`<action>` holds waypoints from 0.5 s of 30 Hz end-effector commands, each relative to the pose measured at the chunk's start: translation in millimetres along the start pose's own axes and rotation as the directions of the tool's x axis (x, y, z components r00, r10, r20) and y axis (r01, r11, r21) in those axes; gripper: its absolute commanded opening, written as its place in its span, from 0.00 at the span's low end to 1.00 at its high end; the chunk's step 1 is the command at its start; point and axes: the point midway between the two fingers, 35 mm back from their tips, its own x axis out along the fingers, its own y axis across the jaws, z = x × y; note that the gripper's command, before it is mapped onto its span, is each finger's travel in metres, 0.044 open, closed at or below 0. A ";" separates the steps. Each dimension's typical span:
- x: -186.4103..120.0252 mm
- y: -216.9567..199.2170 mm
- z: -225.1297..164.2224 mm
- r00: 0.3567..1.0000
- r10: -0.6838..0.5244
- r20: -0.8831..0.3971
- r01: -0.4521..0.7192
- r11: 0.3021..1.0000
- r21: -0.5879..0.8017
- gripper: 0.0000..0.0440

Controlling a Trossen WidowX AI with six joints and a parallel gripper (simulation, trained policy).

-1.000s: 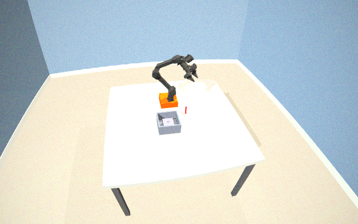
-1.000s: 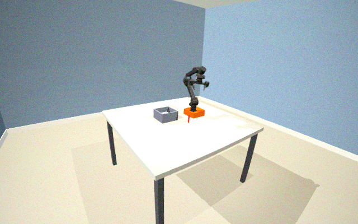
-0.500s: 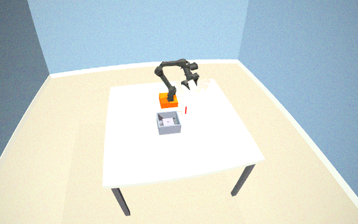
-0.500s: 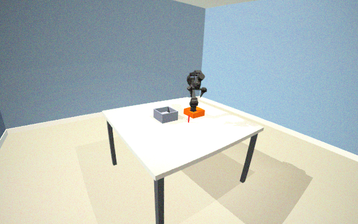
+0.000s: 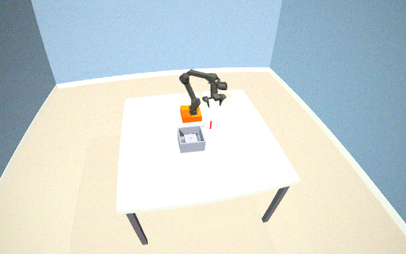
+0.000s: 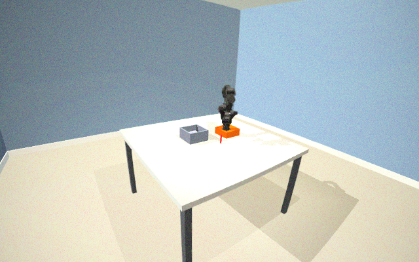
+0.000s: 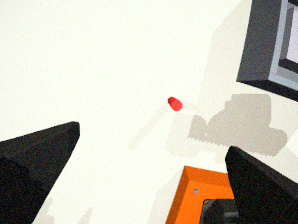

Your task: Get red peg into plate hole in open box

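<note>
The red peg (image 5: pixel 210 124) (image 6: pixel 220 139) (image 7: pixel 175 104) stands upright on the white table, beside the grey box and the orange base. My gripper (image 5: pixel 214 106) (image 7: pixel 154 142) is open and empty, fingers wide apart and pointing down, above the table and higher than the peg. In the wrist view the peg shows beyond and between the fingertips. The open grey box (image 5: pixel 192 147) (image 6: pixel 199 137) (image 7: pixel 257 45) holds a pale plate (image 5: pixel 191 138) at its bottom, with a small dark mark near its middle. In the exterior view the fingers are hard to make out against the arm.
The orange base block (image 5: pixel 191 119) (image 6: pixel 227 133) (image 7: pixel 192 176) carries the arm, behind the box in the top view. The white table (image 5: pixel 203 178) (image 6: pixel 203 170) bears everything. The box walls stand up around the plate. Shadows of the arm fall near the peg in the wrist view.
</note>
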 end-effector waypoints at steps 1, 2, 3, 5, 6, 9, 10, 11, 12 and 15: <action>15.3 -6.2 -4.8 0.996 -0.058 -0.067 0.063 0.995 0.077 1.00; 19.3 -8.1 -5.8 0.994 -0.073 -0.085 0.081 0.991 0.103 1.00; 23.4 -9.9 -6.9 0.991 -0.087 -0.102 0.099 0.987 0.128 1.00; 31.9 -13.3 -9.1 0.984 -0.113 -0.138 0.137 0.975 0.177 1.00; 36.3 -15.0 -10.2 0.980 -0.126 -0.155 0.157 0.967 0.201 1.00; 49.7 -19.1 -13.1 0.966 -0.160 -0.204 0.213 0.939 0.269 1.00; 54.2 -20.1 -13.8 0.961 -0.169 -0.218 0.229 0.929 0.290 1.00; 58.7 -21.1 -14.5 0.957 -0.178 -0.230 0.245 0.919 0.308 1.00; 63.1 -22.0 -15.1 0.952 -0.185 -0.242 0.260 0.909 0.326 1.00; 76.1 -24.3 -16.7 0.940 -0.205 -0.271 0.298 0.880 0.371 1.00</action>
